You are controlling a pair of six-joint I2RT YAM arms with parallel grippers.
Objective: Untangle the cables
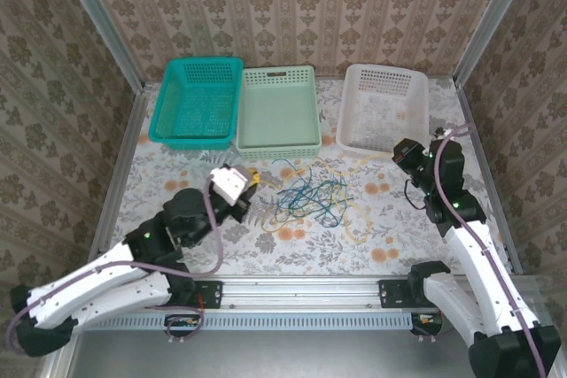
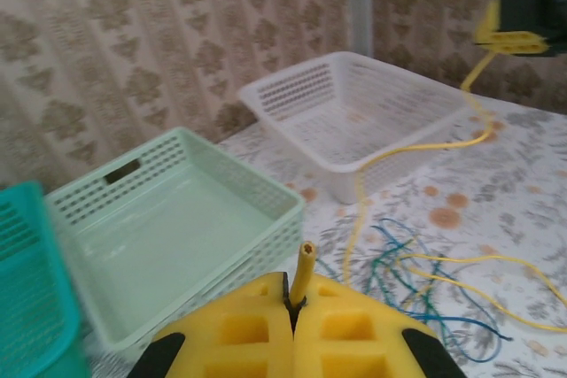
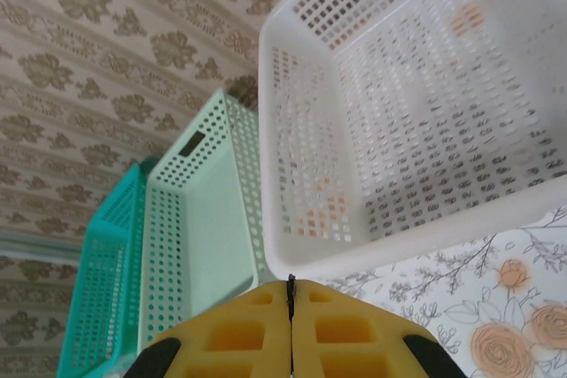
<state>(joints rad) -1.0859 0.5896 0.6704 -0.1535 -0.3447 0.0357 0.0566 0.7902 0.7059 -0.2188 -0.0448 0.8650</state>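
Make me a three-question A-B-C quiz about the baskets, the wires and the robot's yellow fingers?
1. Where is the cable tangle? A) inside a basket B) on the table before the mint basket C) on an arm
2. How many baskets are there? A) two B) five C) three
3. The left gripper is: A) shut on a yellow cable B) wide open C) shut on nothing
Answers: 1 B, it lies on the flowery tabletop; 2 C, teal basket, mint basket, white basket; 3 A, the cable's end pokes up between its closed jaws.
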